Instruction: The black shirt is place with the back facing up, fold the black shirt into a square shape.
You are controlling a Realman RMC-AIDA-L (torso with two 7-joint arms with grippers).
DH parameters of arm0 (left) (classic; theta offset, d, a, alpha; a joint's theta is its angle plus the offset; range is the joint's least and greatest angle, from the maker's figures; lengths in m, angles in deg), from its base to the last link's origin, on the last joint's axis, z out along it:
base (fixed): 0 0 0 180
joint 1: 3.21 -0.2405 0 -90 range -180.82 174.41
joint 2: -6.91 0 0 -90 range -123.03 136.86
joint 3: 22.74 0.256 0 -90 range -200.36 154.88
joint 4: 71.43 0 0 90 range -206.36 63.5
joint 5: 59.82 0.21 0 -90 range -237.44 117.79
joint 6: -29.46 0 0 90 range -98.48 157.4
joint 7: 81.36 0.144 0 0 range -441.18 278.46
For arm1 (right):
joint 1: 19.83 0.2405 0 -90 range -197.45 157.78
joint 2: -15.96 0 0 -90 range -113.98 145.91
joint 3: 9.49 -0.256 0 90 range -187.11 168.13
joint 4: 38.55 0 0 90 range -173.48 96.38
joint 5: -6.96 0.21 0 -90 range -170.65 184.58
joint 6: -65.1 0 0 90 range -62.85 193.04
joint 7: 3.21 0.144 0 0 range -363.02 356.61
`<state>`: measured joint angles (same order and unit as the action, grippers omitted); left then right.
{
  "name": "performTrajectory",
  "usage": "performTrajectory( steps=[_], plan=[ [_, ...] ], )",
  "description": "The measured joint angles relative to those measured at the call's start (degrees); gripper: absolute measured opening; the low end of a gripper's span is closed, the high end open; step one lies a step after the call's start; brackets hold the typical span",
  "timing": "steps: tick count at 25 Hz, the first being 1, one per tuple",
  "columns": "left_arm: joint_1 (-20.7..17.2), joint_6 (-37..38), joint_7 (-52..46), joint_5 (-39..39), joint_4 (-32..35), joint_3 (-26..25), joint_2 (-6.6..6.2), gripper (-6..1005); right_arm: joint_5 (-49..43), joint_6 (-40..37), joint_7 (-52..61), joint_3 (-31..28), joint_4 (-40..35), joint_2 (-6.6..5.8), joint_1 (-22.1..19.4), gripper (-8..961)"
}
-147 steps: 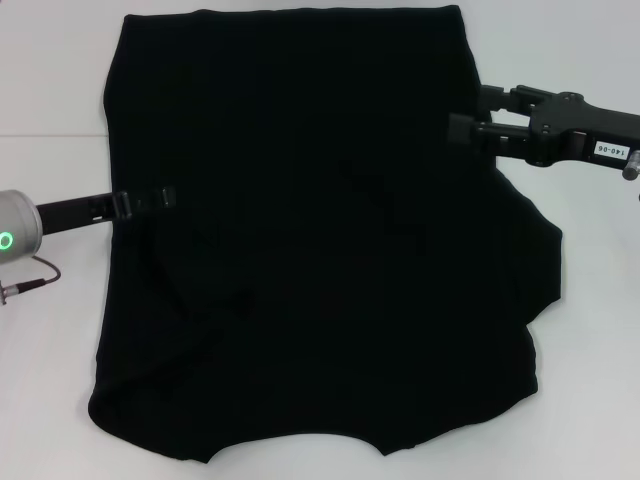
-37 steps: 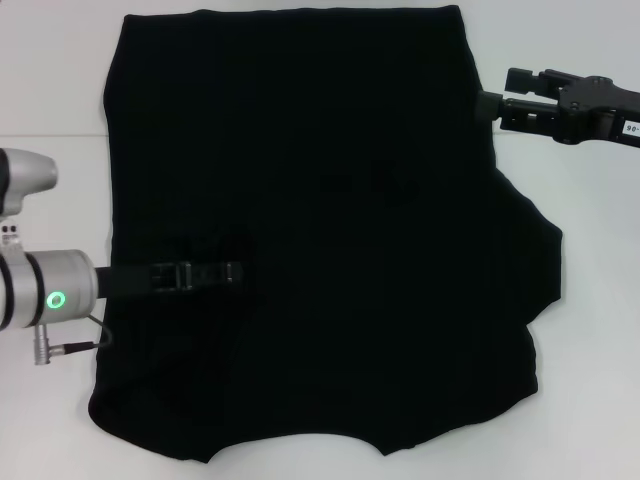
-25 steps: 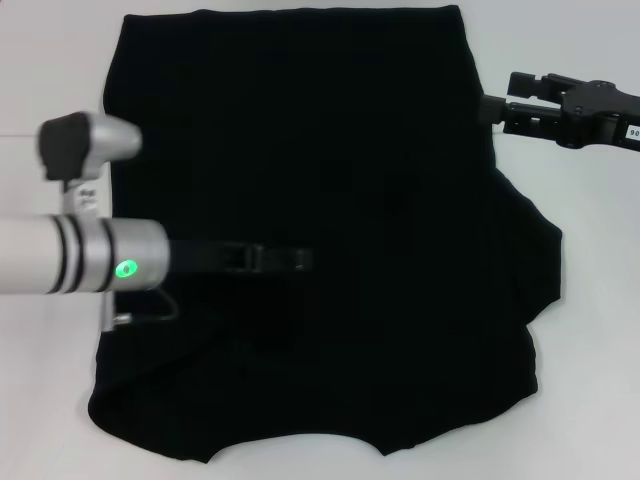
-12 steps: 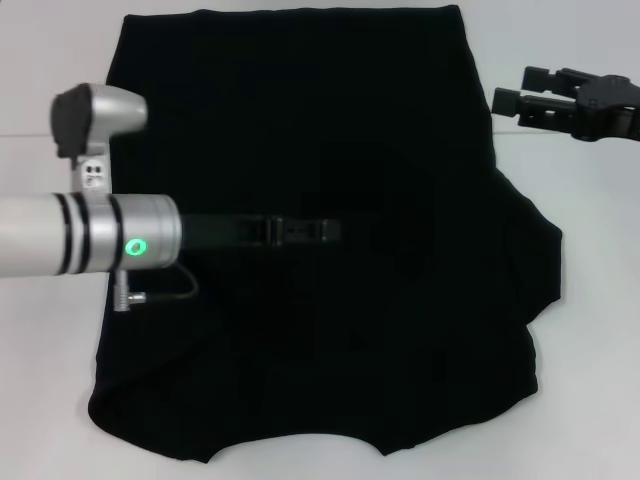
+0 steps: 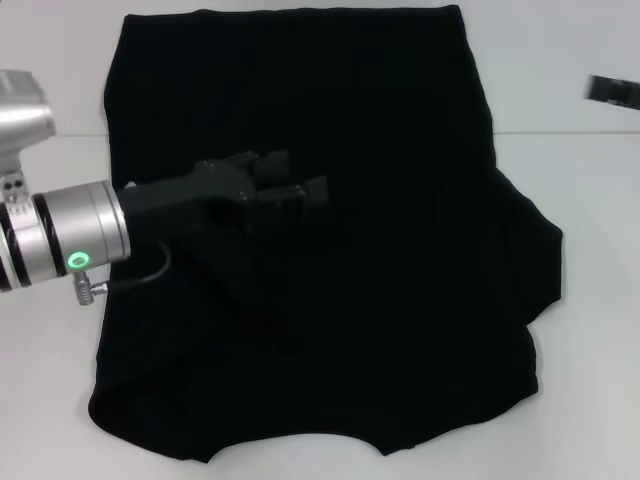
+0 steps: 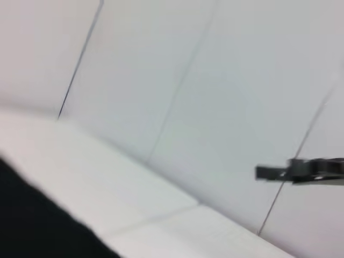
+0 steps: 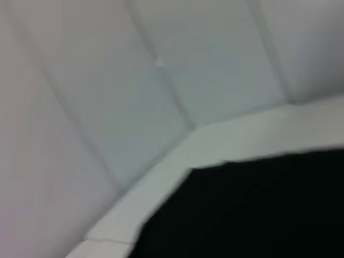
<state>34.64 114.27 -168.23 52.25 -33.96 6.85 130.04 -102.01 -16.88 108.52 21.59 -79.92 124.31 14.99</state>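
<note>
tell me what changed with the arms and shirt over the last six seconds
The left gripper swept from the left edge of the black shirt inward over its middle. The right gripper backed off from the shirt's right edge, almost out of the head view. The shirt's outline on the white table stayed the same.

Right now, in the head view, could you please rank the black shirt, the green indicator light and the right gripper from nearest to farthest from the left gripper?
1. black shirt: directly under the left gripper.
2. green indicator light: back on the left arm's wrist.
3. right gripper: far right edge, off the shirt.
</note>
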Motion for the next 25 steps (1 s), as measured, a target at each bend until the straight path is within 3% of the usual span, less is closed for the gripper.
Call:
performTrajectory(
  steps=[4, 8, 14, 25],
  plan=[
    [-0.1, 0.0, 11.4, -0.2, -1.3, 0.7, 0.47, 828, -5.2, 4.1, 10.8, 0.0, 0.6, -2.33, -0.9, 730],
    [-0.3, 0.2, 19.8, 0.1, -1.5, 4.1, 0.83, 828, -11.8, 4.8, 17.4, 0.3, 0.7, -3.09, -0.6, 729],
    [-0.7, 0.4, 24.1, 2.1, -0.7, 7.9, 0.97, 828, -20.1, 5.2, 23.5, 0.6, 2.8, -2.61, 1.6, 727],
    [-0.9, 0.4, 24.1, 7.9, -0.1, 8.7, 0.98, 828, -24.7, 9.7, 24.0, 2.1, 10.5, -1.65, 4.8, 724]
  ],
)
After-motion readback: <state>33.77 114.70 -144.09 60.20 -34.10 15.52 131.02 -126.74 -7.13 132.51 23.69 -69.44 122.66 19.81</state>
